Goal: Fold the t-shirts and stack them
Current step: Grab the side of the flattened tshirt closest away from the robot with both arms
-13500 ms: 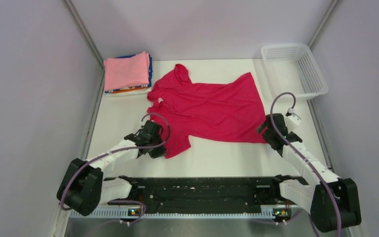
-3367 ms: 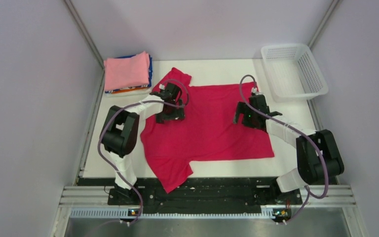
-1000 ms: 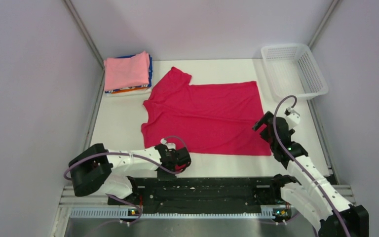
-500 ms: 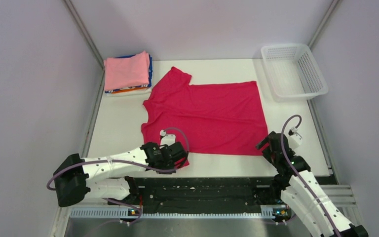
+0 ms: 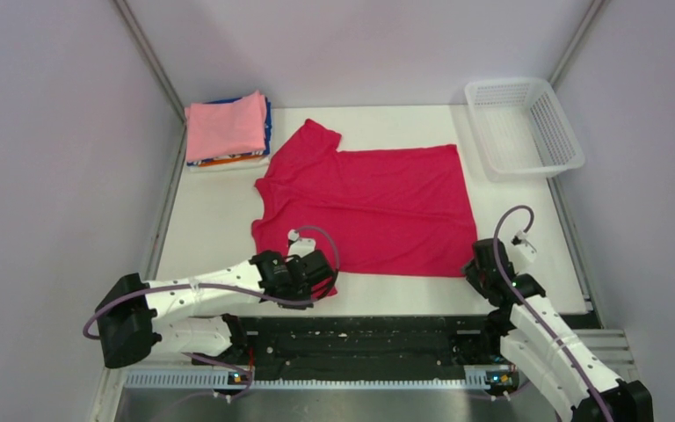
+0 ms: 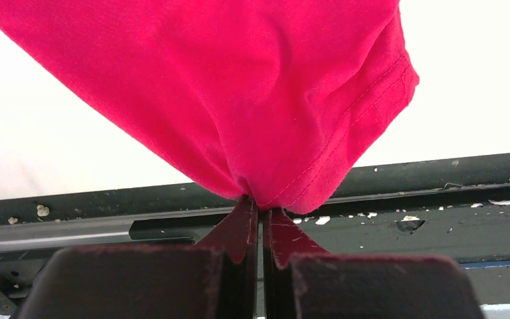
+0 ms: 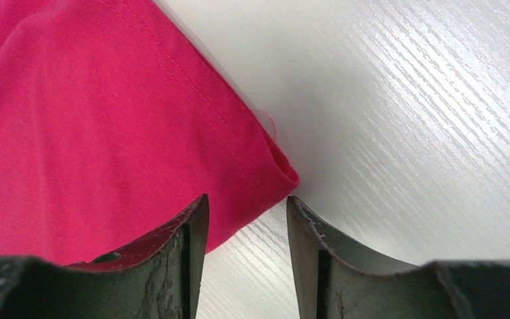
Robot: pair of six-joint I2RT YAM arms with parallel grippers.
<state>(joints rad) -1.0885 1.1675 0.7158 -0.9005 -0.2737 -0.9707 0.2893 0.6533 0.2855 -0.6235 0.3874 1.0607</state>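
You have the plain crimson-red cloth t-shirt [image 5: 369,207] spread flat in the middle of the white surface [image 5: 211,229], neck to the left and hem to the right. The fold in hand looks like bringing its near edge over toward the far edge. Your left claw [image 6: 260,207] is pressed together on a bunch of cloth at the shirt's near-left sleeve, right by the near edge of the surface, so that side is ready. Your right claw [image 7: 244,207] is not: its jaws stand apart astride the near-right hem corner, with cloth under one finger and bare surface under the other (no pinch made yet). Settle that corner deeper between the jaws before you clamp, so you take the stitched hem and both layers rather than just the tip. Then, as I judge it, raise both claws together and only a little, carry them evenly toward the far side, and lay the edge down straight. Steer away from the stack of folded shirts with the light pink one on top [image 5: 227,130] at the far left.
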